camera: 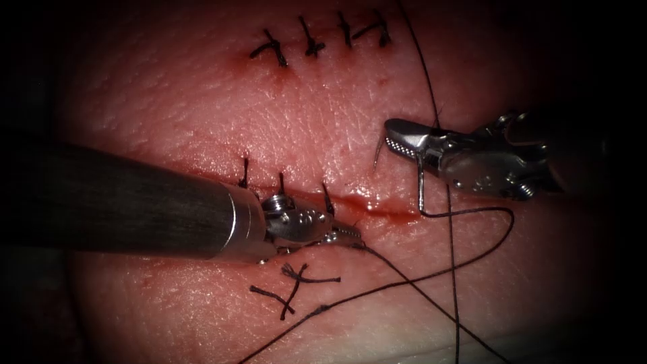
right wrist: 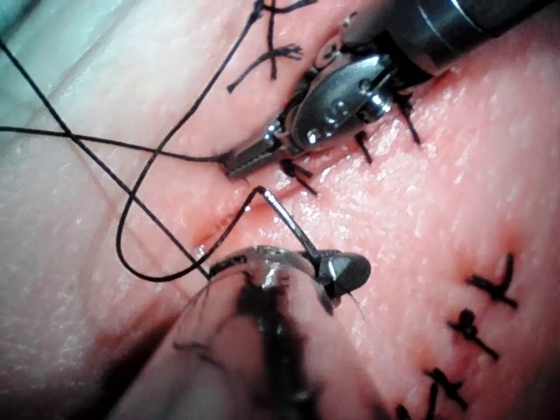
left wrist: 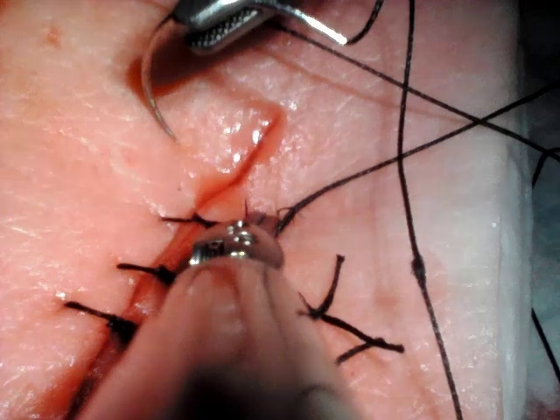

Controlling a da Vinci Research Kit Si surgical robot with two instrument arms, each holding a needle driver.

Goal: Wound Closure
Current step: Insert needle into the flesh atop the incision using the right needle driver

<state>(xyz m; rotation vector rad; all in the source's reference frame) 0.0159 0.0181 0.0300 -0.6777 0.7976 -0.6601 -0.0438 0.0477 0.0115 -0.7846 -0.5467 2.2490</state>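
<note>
My right tool (camera: 396, 137) is shut on the curved needle (camera: 420, 190) about midway along its curve. The needle is out of the tissue; its tip hangs just above the skin beyond the right part of the cut (camera: 387, 210). Its tail end points down at the cut, and black thread (camera: 475, 213) loops away from it. In the left wrist view the needle (left wrist: 150, 87) arcs from the right tool (left wrist: 219, 22). My left tool (camera: 347, 234) lies at the cut's near edge, shut on the thread (right wrist: 197, 157); its jaws (right wrist: 249, 157) look closed. The needle (right wrist: 284, 219) stays in my right tool (right wrist: 346, 271).
Three stitches (camera: 281, 183) cross the left part of the cut. A second stitched line (camera: 313, 42) lies farther back. Cut thread ends (camera: 293, 286) lie on the near skin. Red fluid (camera: 377, 202) wets the unstitched right part. Long thread strands (camera: 453, 283) trail toward the front.
</note>
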